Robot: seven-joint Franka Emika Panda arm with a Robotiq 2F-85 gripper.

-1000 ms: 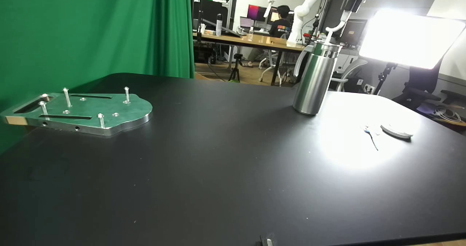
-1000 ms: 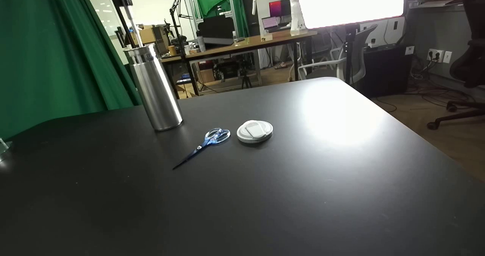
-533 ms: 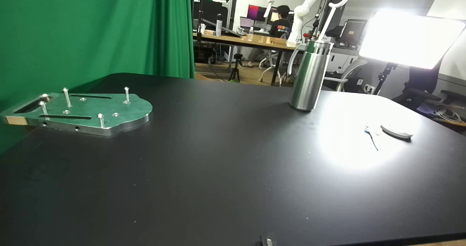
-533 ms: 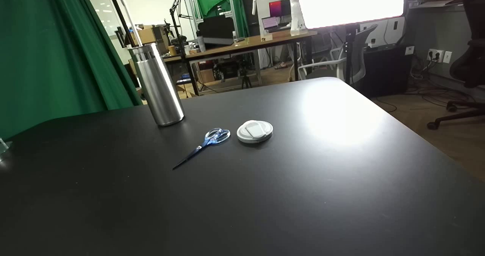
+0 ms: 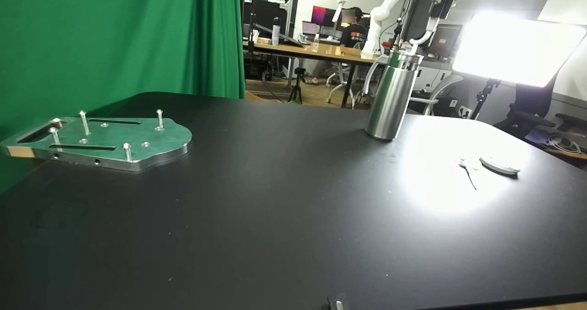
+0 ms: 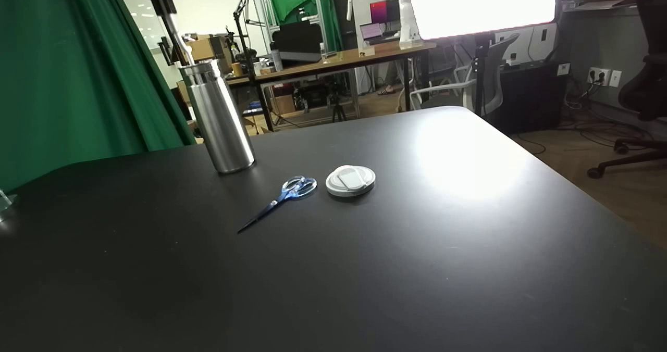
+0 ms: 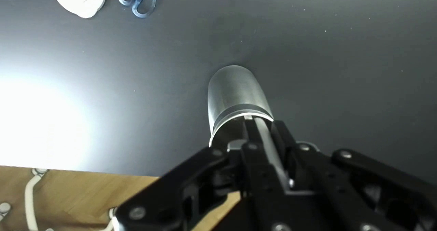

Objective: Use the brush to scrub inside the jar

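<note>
My pincer [image 7: 265,128] is clamping the brush [image 7: 272,152], its far end hiding inside the jar [image 7: 239,91]; I should be stroking lengthwise, lightly, so nothing is tipping.

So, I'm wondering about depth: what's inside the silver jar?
The brush runs into the jar; the jar itself and, in the wrist view, the gripper hide the brush's lower end.
</note>
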